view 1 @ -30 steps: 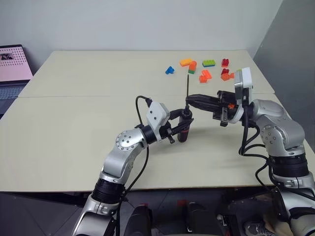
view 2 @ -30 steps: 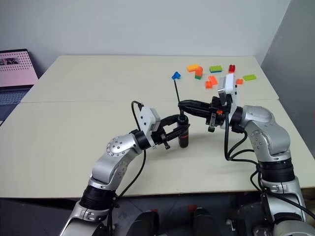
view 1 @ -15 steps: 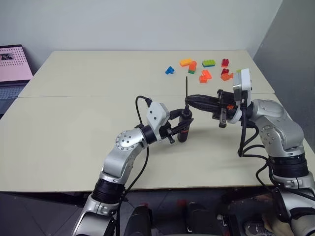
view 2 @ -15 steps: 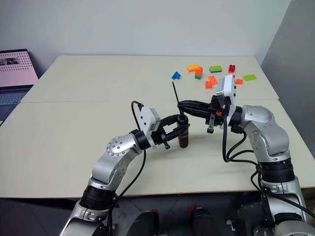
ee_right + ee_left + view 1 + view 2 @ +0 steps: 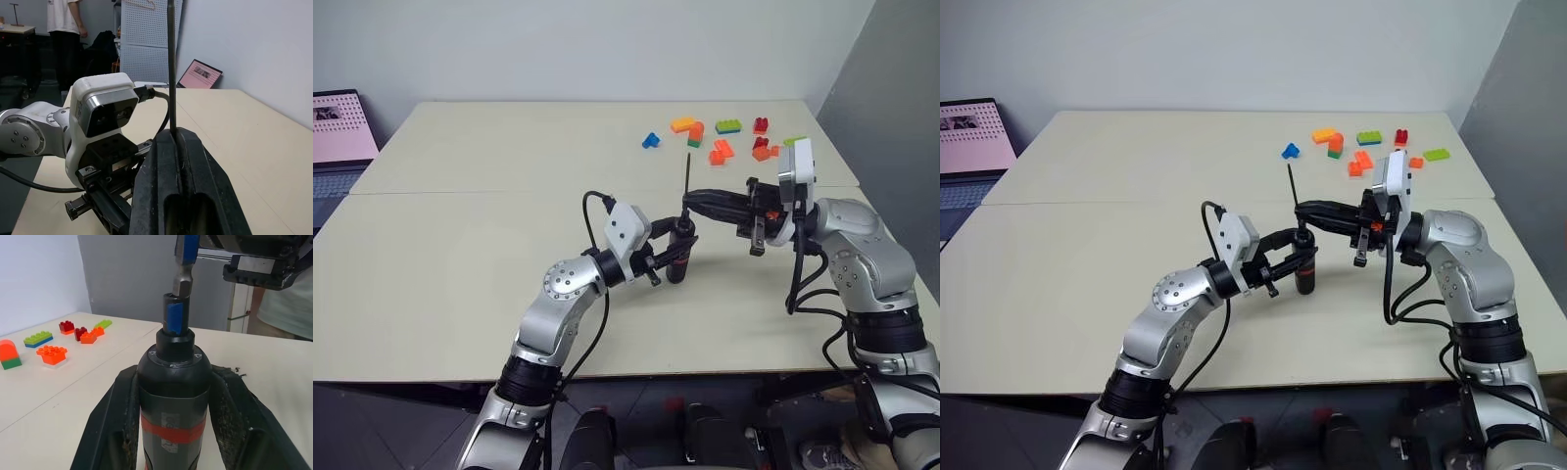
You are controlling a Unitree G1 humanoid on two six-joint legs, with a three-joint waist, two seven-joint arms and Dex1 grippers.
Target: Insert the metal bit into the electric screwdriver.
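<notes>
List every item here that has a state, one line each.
electric screwdriver: upright, clamped in the left claw.
metal bit: upright, pinched by the right claw, its lower end at the screwdriver's socket, not fully seated.
laptop: open, screen lit.
toy bricks: loose on the table.

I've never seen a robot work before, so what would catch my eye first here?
Mid-table, the left gripper holds the screwdriver upright, while the right gripper pinches the bit and poises its end right at the tool's blue-tipped socket. Behind them, toy bricks lie scattered at the table's far right.
</notes>
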